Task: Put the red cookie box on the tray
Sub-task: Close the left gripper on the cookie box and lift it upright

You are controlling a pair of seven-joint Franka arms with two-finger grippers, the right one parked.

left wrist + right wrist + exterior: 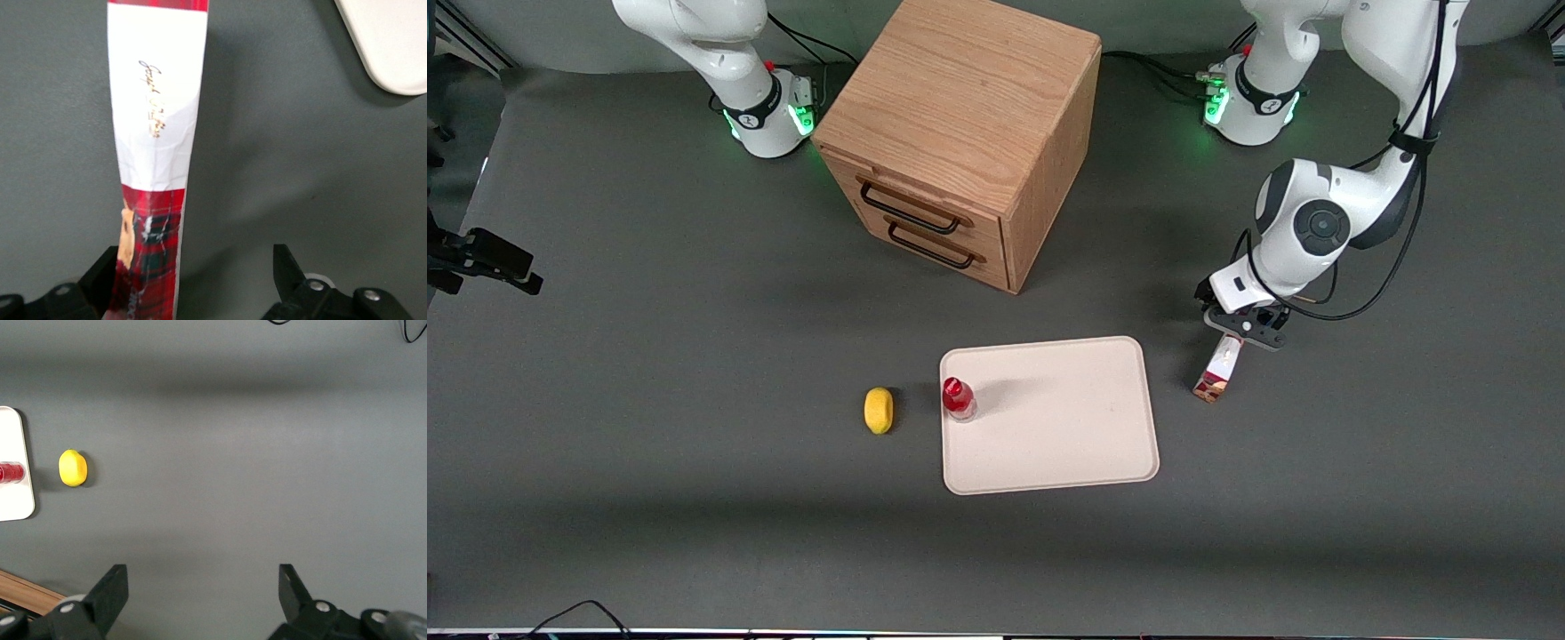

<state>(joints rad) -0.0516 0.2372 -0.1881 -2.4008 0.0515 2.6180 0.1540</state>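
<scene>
The red cookie box (1217,372) stands tilted on the dark table beside the tray (1049,418), toward the working arm's end. Its upper end reaches up into my left gripper (1243,331). In the left wrist view the box (157,133) shows its white patch and red tartan. It rests against one finger (105,272), and a wide gap separates it from the other finger (287,270). The gripper (197,273) is open around the box. A rounded corner of the cream tray (393,40) shows nearby.
A small red-capped bottle (958,397) stands on the tray at the edge toward the parked arm. A yellow lemon-like object (879,410) lies on the table beside it. The wooden drawer cabinet (960,133) stands farther from the front camera than the tray.
</scene>
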